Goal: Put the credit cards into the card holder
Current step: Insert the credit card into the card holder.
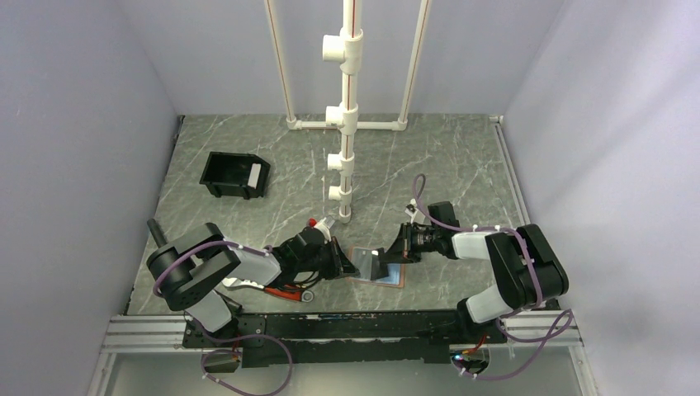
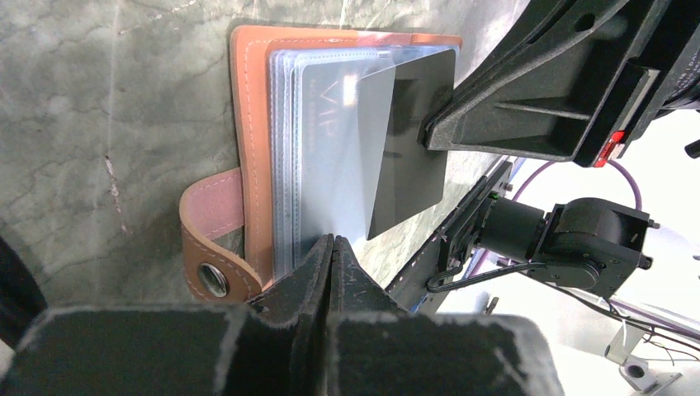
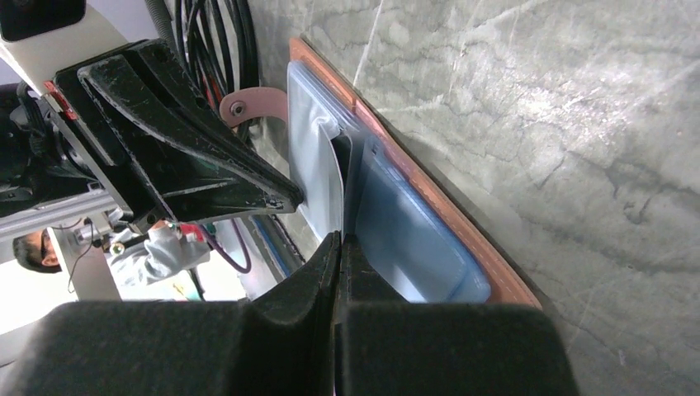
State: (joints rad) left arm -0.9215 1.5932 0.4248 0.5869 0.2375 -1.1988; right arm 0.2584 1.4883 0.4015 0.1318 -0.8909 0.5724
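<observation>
Card holder — pages meeting both jaws' tips.

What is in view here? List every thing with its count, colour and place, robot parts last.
grey marbled table: one, grey, beneath everything
brown leather folding card holder: one, brown rim, open at the table's near middle
clear flat plastic sleeve page: one, clear, over the holder's other sleeves
dark flat rectangular card: one, near black, raised over the holder
black open-topped plastic bin: one, black, table's far left
white plastic pipe frame: one, white, upright at the back
red-handled item: one, red, near edge, left of the holder
left gripper: one, black, shut on the clear sleeve page's edge
right gripper: one, black, shut on the dark card
</observation>
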